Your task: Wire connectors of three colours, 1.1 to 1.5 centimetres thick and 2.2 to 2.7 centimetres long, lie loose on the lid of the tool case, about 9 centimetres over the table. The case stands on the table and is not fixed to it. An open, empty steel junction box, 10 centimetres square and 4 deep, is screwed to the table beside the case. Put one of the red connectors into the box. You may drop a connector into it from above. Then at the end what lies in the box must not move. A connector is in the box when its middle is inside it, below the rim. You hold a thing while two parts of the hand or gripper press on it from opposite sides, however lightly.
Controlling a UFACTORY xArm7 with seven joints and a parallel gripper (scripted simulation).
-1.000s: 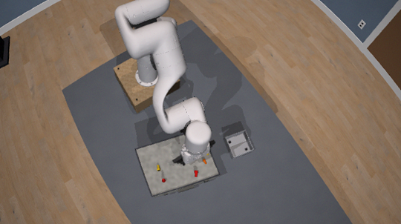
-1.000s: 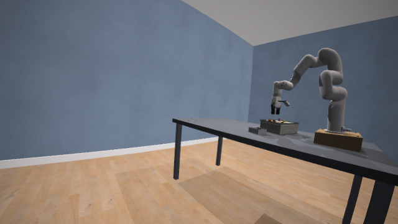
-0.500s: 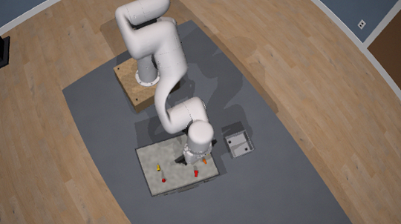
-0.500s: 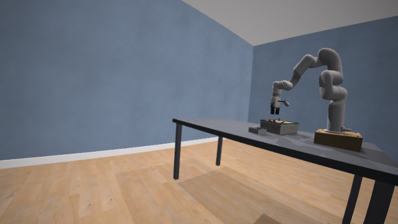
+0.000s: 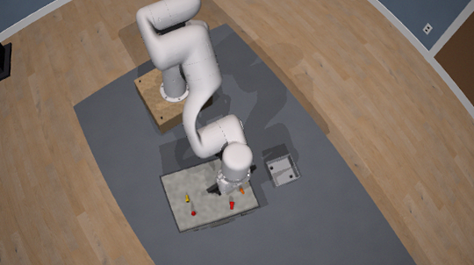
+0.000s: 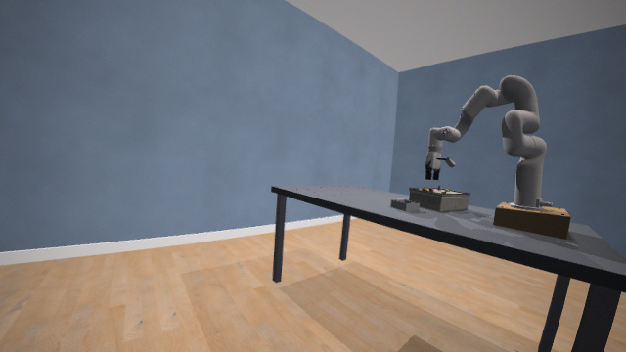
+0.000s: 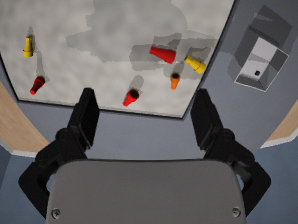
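The mottled grey lid of the tool case (image 5: 212, 204) (image 7: 80, 16) (image 6: 440, 199) carries loose connectors. In the wrist view, three red connectors lie on it: one (image 7: 161, 54) (image 5: 231, 204) near the right edge, one (image 7: 131, 98) at the near edge, and one (image 7: 37, 84) (image 5: 193, 213) at the left. Yellow connectors (image 7: 28, 47) (image 7: 196, 64) and an orange connector (image 7: 174, 80) (image 5: 241, 190) lie among them. My gripper (image 7: 145, 99) (image 6: 432, 177) is open and empty. It hangs well above the lid's right-hand part, roughly over the red connector near the right edge. The steel junction box (image 5: 283, 173) (image 7: 262, 56) (image 6: 405, 204) stands empty beside the case.
The arm's base stands on a wooden block (image 5: 157, 98) (image 6: 532, 220) behind the case. The case and the box sit on a dark grey table (image 5: 339, 249) (image 6: 342, 198). The table's edge runs close to the case's far side.
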